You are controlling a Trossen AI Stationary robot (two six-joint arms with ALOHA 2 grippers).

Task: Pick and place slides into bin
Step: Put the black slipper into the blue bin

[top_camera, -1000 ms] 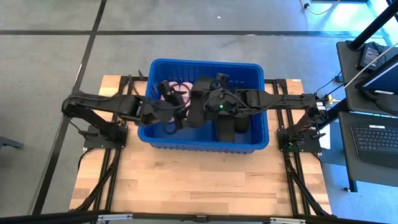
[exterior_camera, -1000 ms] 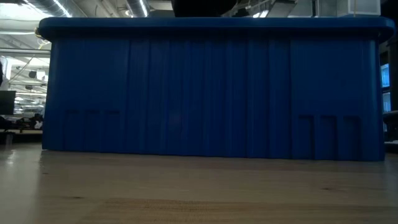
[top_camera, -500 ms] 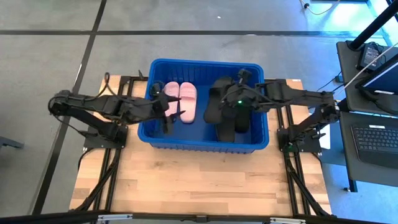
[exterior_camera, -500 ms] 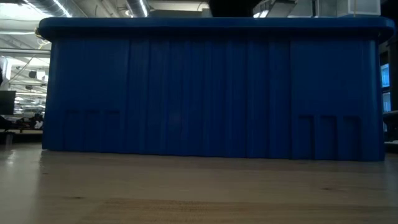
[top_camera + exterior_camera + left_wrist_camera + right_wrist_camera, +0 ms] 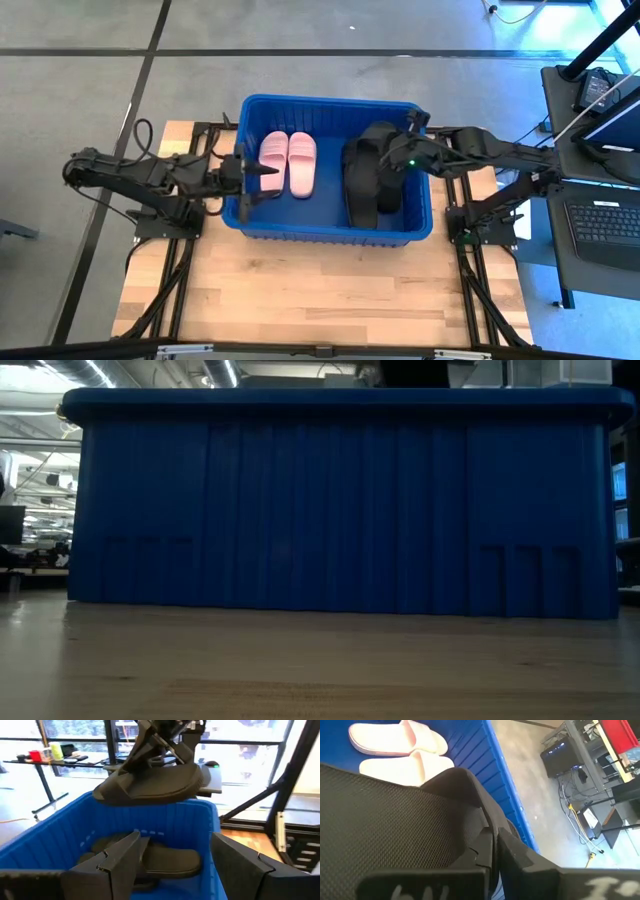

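Our right gripper [image 5: 385, 160] has its jaws clamped on a black slide [image 5: 152, 782], held up over the right half of the bin [image 5: 330, 238]; in the left wrist view that slide hangs sole-flat above the bin's far wall, not yet down. In the right wrist view the textured sole [image 5: 395, 825] fills most of the frame w/ the dark fingers [image 5: 520, 855] pinching its edge.

Our left gripper [image 5: 262, 172] sits at the bin's left wall, jaws spread apart & holding nothing, roughly level w/ the rim.

Inside the bin: the pale pink pair [image 5: 290, 160] lies side by side in the left half, towards the far wall. Black slides [image 5: 368, 190] are stacked in the right half, under the held one; we can't count them exactly from above.

The bin itself stands at the far-centre of the table [image 5: 330, 290]. No slides show on the bare wood.

Our read: task nearly done. What's left seems to be lowering & releasing this black slide, then pulling both arms clear.
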